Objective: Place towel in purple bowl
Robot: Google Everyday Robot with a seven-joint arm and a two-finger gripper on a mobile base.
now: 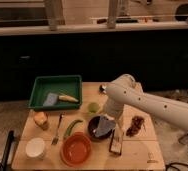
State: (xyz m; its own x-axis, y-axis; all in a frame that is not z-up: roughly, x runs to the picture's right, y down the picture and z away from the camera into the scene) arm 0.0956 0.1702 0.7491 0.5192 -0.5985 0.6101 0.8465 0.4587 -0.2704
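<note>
We see the gripper [108,121] over the purple bowl [93,131], mostly masked by the arm [152,102]. The towel [103,128] hides the bowl's inside. The arm's base runs off the right edge.

The scene is dim with a warm, yellowish cast. Light falls from above onto the table [137,150], whose wood is the best-lit surface. Behind it, the wall [87,55] under the counter [77,29] sinks to near black. The white arm [152,102] is the brightest thing, with a mild sheen along its upper side. Its underside is shaded, and the gripper [108,120] hangs in that shade just over the dark bowl [93,131]. The tray [39,86] and red bowl [77,149] show muted colour.
</note>
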